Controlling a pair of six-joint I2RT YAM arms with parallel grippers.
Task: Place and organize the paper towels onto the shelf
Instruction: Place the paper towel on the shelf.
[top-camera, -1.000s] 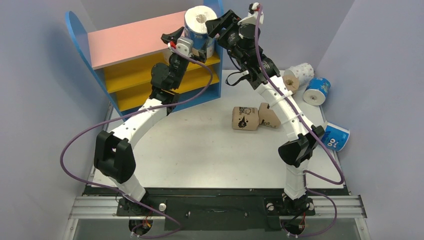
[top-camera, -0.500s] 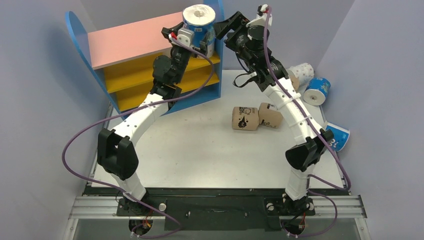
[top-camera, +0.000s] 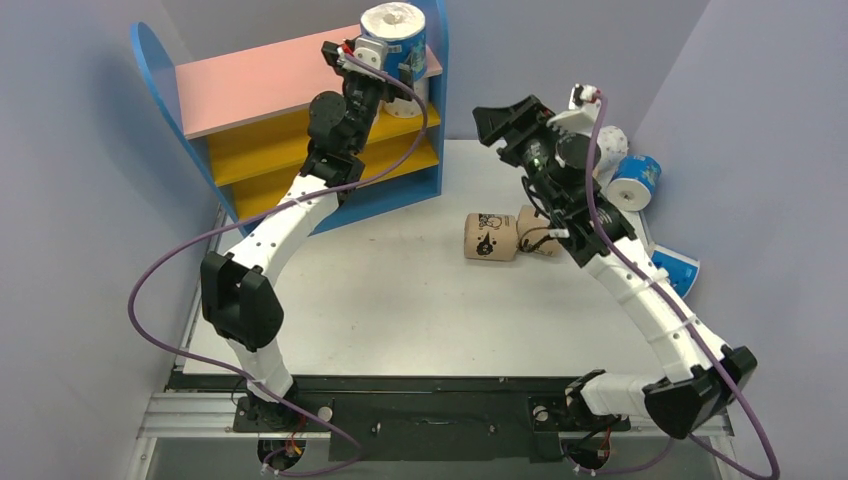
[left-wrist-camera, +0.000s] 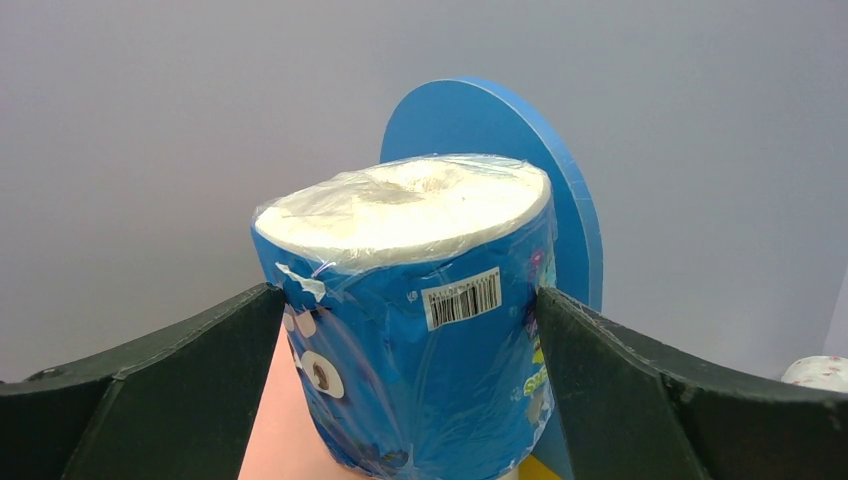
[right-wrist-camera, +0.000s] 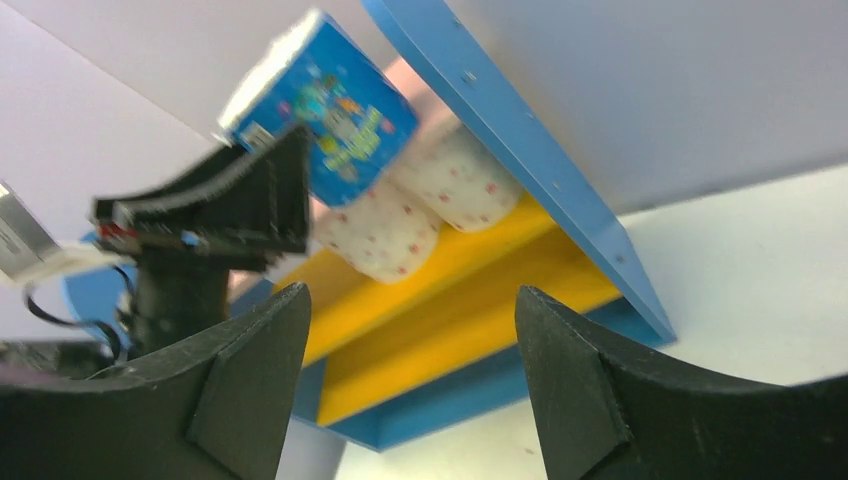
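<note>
- a small shelf (top-camera: 250, 85) stands at the far left of the table (top-camera: 400, 310); it has blue rounded side panels, a pink top board, two yellow boards and a blue base
- the left arm reaches from the near edge up to the right end of the pink top board
- the left gripper (left-wrist-camera: 408, 300) is grasping a blue-and-white roll (top-camera: 393, 30); in the left wrist view its two dark fingers (left-wrist-camera: 200, 360) press against opposite sides of the wrapper
- that roll stands upright, hollow core facing up, on the right end of the pink top board, just beside the shelf's right blue side panel
- below it, two white dotted rolls (right-wrist-camera: 385, 235) lie side by side, touching, at the right end of the upper yellow board
- near the middle of the table, two tan rolls (top-camera: 490, 237) with black print lie on their sides and touch; the right arm partly hides the right one
- the right gripper (right-wrist-camera: 410, 310) hangs in the air to the right of the shelf and faces it, jaws released and spread, nothing between them
- at the far right, a third dotted roll (top-camera: 612, 140) shows partly behind the right arm, beside a second blue-and-white roll (top-camera: 635, 180) lying on its side
- a last blue-and-white roll (top-camera: 680, 272) lies at the table's right edge, partly hidden by the right arm
</note>
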